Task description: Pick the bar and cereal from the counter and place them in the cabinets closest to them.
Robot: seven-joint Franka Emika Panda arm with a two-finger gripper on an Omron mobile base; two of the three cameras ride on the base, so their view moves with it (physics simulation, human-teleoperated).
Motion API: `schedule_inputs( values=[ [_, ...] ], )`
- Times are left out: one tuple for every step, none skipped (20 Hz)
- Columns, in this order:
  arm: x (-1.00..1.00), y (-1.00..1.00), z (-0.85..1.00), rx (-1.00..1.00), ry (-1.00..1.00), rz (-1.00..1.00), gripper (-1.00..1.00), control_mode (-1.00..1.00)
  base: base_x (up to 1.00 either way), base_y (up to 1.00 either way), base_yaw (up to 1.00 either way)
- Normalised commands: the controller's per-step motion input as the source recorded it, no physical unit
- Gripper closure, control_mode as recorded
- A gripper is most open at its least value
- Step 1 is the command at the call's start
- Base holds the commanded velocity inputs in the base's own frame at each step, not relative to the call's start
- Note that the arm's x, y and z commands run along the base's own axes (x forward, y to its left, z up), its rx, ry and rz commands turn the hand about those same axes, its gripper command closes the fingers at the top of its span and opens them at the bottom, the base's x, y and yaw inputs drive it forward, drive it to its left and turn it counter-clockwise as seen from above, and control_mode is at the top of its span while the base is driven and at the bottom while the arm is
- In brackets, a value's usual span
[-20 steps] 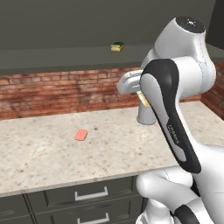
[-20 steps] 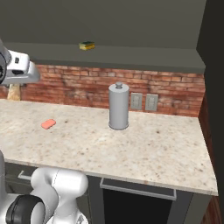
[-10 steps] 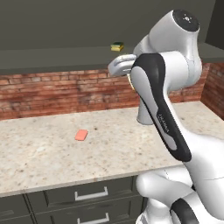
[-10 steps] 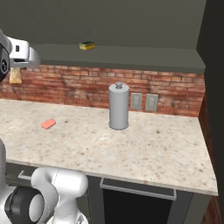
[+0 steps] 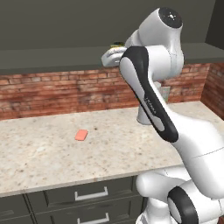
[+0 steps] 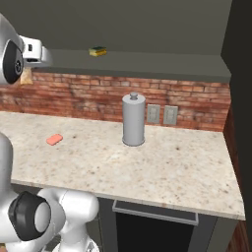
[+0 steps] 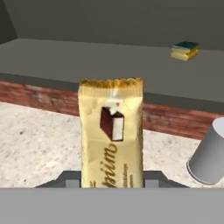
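The bar [image 7: 110, 135], in a shiny golden-yellow wrapper, stands upright between my fingers, and my gripper [image 7: 111, 177] is shut on its lower end. The hand [image 6: 35, 51] is raised to about the height of the cabinet's dark shelf [image 6: 147, 64], just in front of its edge, with a tan bit of the bar [image 6: 24, 76] showing below it. In the left base view the hand [image 5: 111, 54] sits partly behind my own forearm. The beige speckled counter [image 5: 52, 153] lies well below. The cereal is out of view.
A small yellow and green block [image 6: 98, 50] lies on the shelf, also seen in the hand view [image 7: 185, 50]. A salmon-pink block [image 5: 81, 134] lies on the counter. A grey cylinder [image 6: 133, 120] stands by the brick wall near two outlets [image 6: 162, 114].
The hand has risen from just above the counter to shelf height and swung left, carrying the bar. The things on the counter have stayed put.
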Motion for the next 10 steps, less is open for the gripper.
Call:
schedule_inputs(
  values=[
    [0.6, 0.15, 0.03, 0.0, -0.03, 0.0, 1.0, -1.0, 0.0, 0.0, 0.0],
    [0.6, 0.18, 0.03, 0.0, -0.03, 0.0, 1.0, -1.0, 0.0, 0.0, 0.0],
    [0.62, 0.21, 0.05, 0.0, -0.03, 0.0, 1.0, -1.0, 0.0, 0.0, 0.0],
    [0.64, 0.2, 0.05, 0.0, -0.02, 0.0, 1.0, -1.0, 0.0, 0.0, 0.0],
    [0.64, 0.19, 0.07, 0.0, -0.03, 0.0, 1.0, -1.0, 0.0, 0.0, 0.0],
    [0.65, 0.19, 0.06, 0.0, -0.03, 0.0, 1.0, -1.0, 0.0, 0.0, 0.0],
    [0.66, 0.2, 0.06, 0.0, -0.03, 0.0, 1.0, -1.0, 0.0, 0.0, 0.0],
    [0.68, 0.22, 0.01, 0.0, -0.03, 0.0, 1.0, -1.0, 0.0, 0.0, 0.0],
    [0.69, 0.23, 0.0, 0.0, -0.04, 0.0, 1.0, -1.0, 0.0, 0.0, 0.0],
    [0.7, 0.23, 0.0, 0.0, -0.03, 0.0, 1.0, -1.0, 0.0, 0.0, 0.0]
  ],
)
